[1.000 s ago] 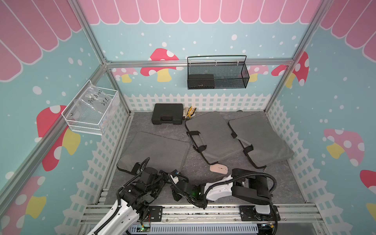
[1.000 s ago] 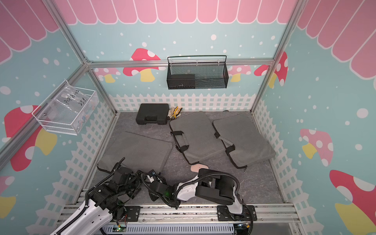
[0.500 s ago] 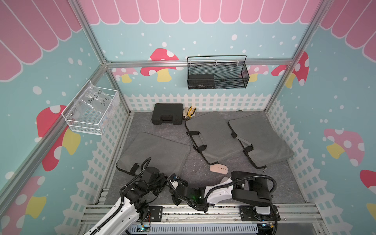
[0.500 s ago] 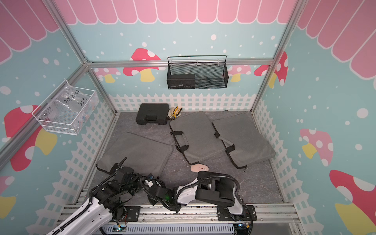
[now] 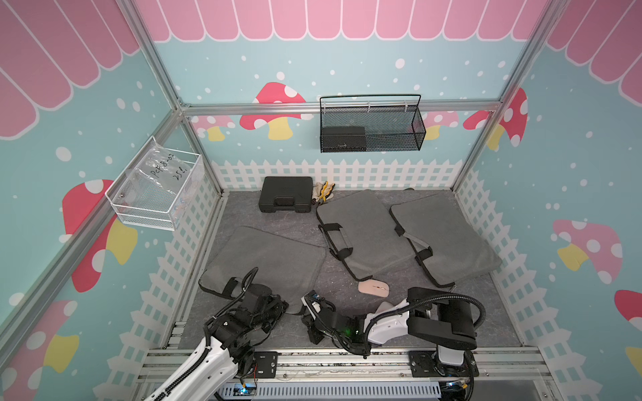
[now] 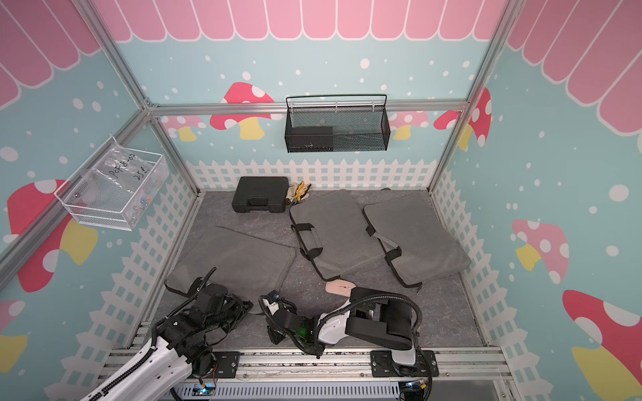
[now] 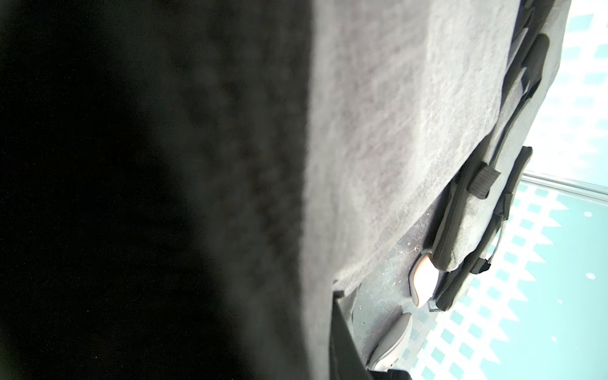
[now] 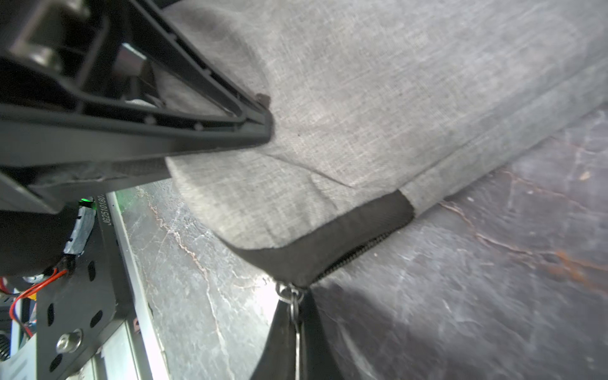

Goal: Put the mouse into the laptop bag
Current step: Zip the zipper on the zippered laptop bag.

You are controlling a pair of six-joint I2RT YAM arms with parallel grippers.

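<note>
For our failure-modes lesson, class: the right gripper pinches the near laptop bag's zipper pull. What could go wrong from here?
The small zipper pull may slip from the right gripper. The left gripper grips only a fold of the laptop bag, so the bag might slide instead of unzipping. The mouse lies beside the right arm and could get knocked.

Clear pouch [image 5: 163,170] in white basket [image 5: 144,216] reads "PCF8-02"; black bracket [image 8: 85,289] reads "JG2510180".
</note>
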